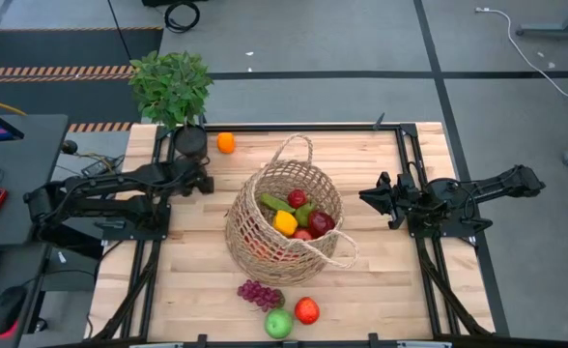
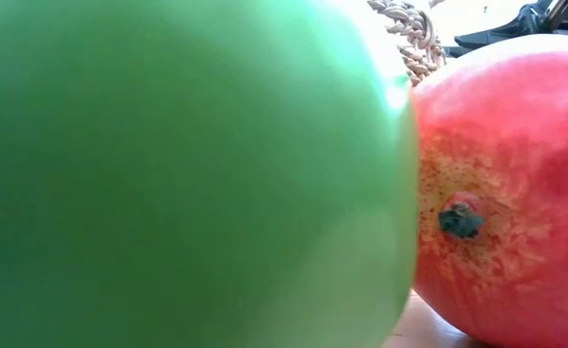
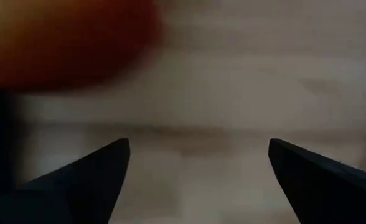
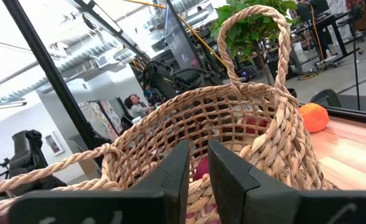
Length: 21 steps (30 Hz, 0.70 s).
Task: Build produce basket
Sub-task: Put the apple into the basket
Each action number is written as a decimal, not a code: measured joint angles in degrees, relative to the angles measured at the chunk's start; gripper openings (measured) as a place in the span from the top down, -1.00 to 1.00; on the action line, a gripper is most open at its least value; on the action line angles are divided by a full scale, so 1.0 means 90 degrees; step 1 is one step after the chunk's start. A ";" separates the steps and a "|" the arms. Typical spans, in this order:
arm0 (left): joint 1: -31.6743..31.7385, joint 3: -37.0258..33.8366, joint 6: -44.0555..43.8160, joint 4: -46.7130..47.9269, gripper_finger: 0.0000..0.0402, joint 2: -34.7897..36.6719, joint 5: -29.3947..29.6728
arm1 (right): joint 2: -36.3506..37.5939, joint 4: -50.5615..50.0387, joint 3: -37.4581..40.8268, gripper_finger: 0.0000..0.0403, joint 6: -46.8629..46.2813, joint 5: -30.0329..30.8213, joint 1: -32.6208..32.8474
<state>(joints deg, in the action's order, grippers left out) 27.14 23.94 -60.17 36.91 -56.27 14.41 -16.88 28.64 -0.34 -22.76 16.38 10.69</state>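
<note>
Two claws flank our basket [image 1: 286, 220] mid-desk: the left claw [image 1: 207, 182] spread apart beside an orange [image 1: 226, 143] by the far edge, the right claw [image 1: 365, 196] pressed together, empty. We see grapes [image 1: 259, 293], a green apple [image 1: 279, 324] and a red apple [image 1: 307, 310] crowding the near edge, with bare desk [image 1: 381, 280] elsewhere.

The tan wicker basket [image 1: 286, 224] stood mid-table, holding red, yellow and green produce [image 1: 298, 217]. An orange [image 1: 226, 143] lay at the far edge. Grapes [image 1: 259, 292], a green apple [image 1: 279, 324] and a red fruit [image 1: 307, 310] lay near the front edge.
</note>
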 joint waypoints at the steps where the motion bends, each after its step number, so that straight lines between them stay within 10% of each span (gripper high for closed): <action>1: 0.0000 0.0000 0.0165 -0.0094 -0.94 0.0005 -0.0327 | 0.0000 0.0000 -0.0002 0.68 0.0000 0.0000 0.0000; 7: -0.0056 0.0193 0.0431 -0.0327 -0.94 0.0103 -0.1180 | 0.0000 0.0000 0.0000 0.68 0.0000 0.0000 0.0001; 21: -0.0015 0.0979 0.0880 0.1058 -0.94 0.0126 0.3046 | 0.0000 0.0000 0.0000 0.68 0.0000 0.0000 0.0001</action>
<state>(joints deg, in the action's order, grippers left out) 27.00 32.76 -52.25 46.43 -55.13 41.83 -16.88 28.64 -0.34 -22.76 16.38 10.70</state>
